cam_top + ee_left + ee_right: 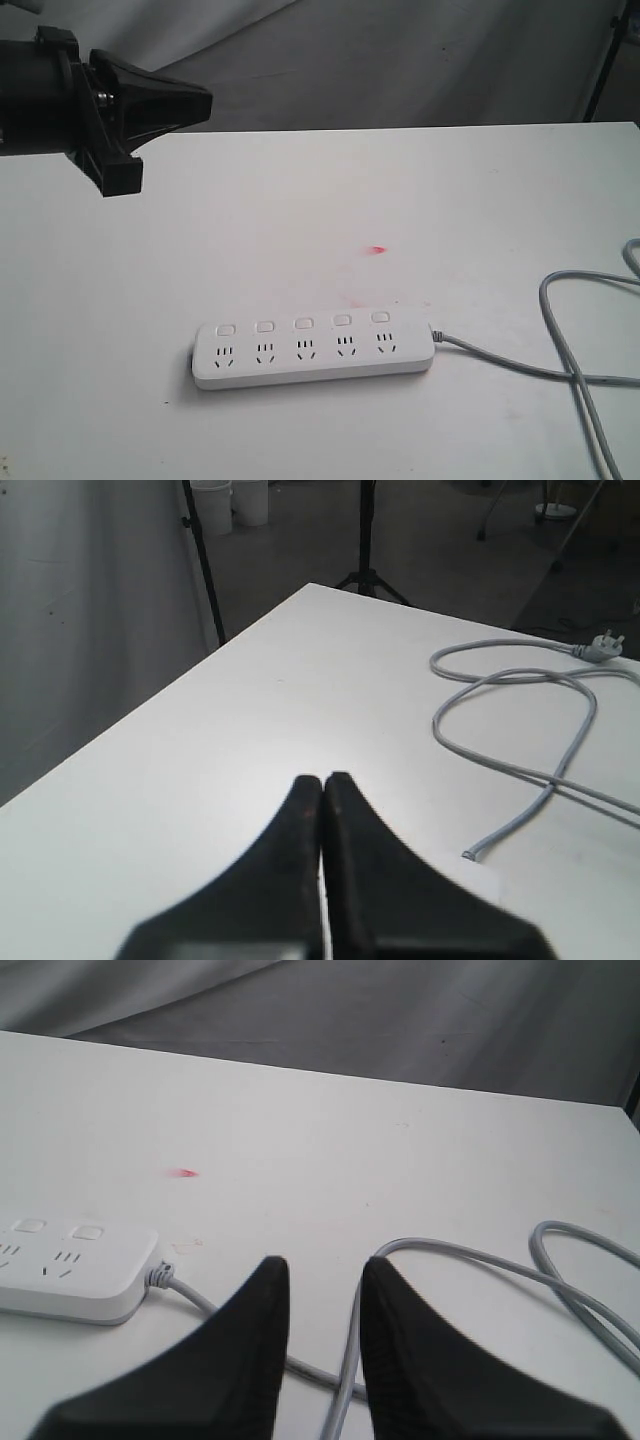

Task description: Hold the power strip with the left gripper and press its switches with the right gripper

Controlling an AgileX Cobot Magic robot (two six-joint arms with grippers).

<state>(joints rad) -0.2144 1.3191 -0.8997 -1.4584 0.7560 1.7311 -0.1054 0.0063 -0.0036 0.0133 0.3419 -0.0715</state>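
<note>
The white power strip [313, 353] lies flat near the table's front, its five square switches [303, 323] in a row along its far side. Its grey cord [560, 300] loops off to the right and ends in a plug [600, 645]. My left gripper [205, 103] hovers high at the far left, well away from the strip, fingers shut on nothing [323, 780]. The right gripper [320, 1265] is open above the cord [480, 1255], to the right of the strip's cord end [70, 1275], where two switches [88, 1231] show. It is outside the exterior view.
A small red mark [377, 250] is on the white table [300, 200] behind the strip. Beyond the table's far edge stand a tripod [365, 540], white buckets [230, 500] and a black stand leg [605, 60].
</note>
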